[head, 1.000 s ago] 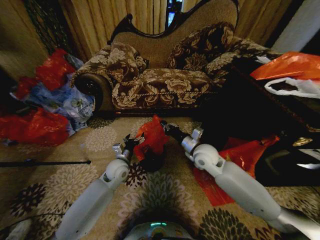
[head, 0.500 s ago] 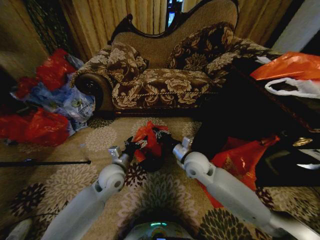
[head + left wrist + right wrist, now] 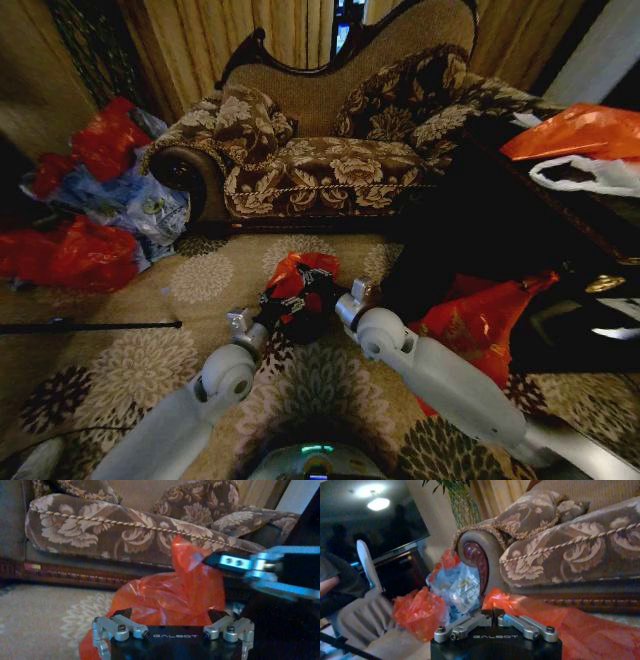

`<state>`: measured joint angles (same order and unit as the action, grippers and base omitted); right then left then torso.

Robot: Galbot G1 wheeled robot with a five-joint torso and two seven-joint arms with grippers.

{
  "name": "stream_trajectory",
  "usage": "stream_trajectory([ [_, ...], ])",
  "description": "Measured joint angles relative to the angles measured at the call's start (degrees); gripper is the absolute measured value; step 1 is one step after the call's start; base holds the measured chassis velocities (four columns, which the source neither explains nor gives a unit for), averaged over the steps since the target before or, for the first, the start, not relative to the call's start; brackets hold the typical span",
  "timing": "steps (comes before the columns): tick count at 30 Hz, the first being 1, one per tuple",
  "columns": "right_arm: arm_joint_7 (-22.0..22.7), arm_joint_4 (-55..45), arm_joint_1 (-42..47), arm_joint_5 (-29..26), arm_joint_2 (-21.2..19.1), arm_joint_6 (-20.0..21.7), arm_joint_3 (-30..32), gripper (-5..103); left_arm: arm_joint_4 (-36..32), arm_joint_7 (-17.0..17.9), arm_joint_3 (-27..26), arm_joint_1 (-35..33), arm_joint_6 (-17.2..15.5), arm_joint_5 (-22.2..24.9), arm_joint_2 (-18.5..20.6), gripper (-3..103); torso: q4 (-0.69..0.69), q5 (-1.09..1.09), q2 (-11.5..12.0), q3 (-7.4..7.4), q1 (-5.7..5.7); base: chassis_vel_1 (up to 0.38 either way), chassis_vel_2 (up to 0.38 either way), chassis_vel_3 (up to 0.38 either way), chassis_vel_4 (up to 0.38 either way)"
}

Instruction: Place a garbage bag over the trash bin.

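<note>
Right tool lowered now, one garbage bag point(image 3: 300, 272) between the two.

— Trash bin point(image 3: 300, 320)?
— Mostly covered by the garbage bag point(image 3: 297, 277) and both grippers; only dark patches show, apparently its rim.
— Left gripper point(image 3: 172, 619)?
— Fingertips open in front of red plastic; the bag's lower part is cut off by the left wrist view's edge.

Thin glossy crinkly red plastic on garbage bag point(image 3: 297, 283), see-thru-ish. Brushed metal fingers + matt black body on left gripper point(image 3: 172, 619) and right gripper point(image 3: 493, 611). Woven floral cloth w/ rope trim on sofa point(image 3: 330, 165). Matt patterned carpet point(image 3: 110, 370).
</note>
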<state>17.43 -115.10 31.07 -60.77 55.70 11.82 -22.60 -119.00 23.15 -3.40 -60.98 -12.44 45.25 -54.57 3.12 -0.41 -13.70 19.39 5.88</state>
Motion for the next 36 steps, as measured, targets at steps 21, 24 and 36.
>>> stream_trajectory([
  [21,4.7,-4.9,-2.7,-8.1,-0.2,0.7,-4.2,0,2.4,-3.1,0.8,1.4,1.5,-4.4,-1.8,100,-0.01,-0.01,0.0,0.0,0.0,0.0,0.0,0.0,0.0],
  [24,4.4,-4.5,-2.5,-7.8,0.1,0.7,-4.7,0,2.5,-3.5,1.0,1.8,1.6,-4.6,-2.0,101,0.01,0.0,0.0,0.0,0.0,0.0,0.0,0.0,0.0],
  [36,-0.1,2.9,-5.4,-3.6,0.6,0.3,-0.6,0,1.2,-8.7,0.0,-1.9,2.6,-11.2,-0.3,100,-0.01,-0.01,0.0,0.0,0.0,0.0,0.0,0.0,0.0],
])
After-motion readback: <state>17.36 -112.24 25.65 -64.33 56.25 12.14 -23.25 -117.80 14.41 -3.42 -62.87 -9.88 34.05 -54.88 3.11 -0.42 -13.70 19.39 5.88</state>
